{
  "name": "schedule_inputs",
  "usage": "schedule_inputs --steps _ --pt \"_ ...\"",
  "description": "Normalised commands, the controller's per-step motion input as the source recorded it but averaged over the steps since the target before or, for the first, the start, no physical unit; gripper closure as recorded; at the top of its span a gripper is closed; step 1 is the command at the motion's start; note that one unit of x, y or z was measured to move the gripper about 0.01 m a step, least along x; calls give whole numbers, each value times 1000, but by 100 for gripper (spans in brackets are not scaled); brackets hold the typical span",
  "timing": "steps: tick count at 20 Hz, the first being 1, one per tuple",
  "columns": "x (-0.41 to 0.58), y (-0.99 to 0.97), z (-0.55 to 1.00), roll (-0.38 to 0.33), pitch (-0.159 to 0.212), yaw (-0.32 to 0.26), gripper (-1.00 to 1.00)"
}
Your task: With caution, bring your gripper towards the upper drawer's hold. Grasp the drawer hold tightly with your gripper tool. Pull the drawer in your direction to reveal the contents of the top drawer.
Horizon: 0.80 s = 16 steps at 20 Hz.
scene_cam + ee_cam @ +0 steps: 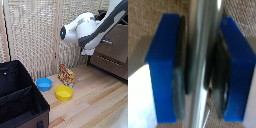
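The gripper (202,65) is clenching the drawer hold (203,45) between its blue fingers (165,70), at the top drawer (116,42) in the upper right of the exterior view

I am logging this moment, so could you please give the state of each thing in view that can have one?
gripper: shut on the drawer hold.
drawer hold: clamped between the blue fingers.
top drawer: open or shut, cannot tell.
black fabric box: open on top.
blue bowl: upright.
yellow bowl: upright.
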Motion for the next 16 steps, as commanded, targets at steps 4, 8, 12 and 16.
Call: schedule_inputs --steps 4,8,12,16 --pt "6 256 -49 4 0 0 -100" --pt "66 0 113 -30 0 0 -100" --pt "85 5 249 -53 0 -2 -100" --pt "98 -65 327 5 7 -7 -100"
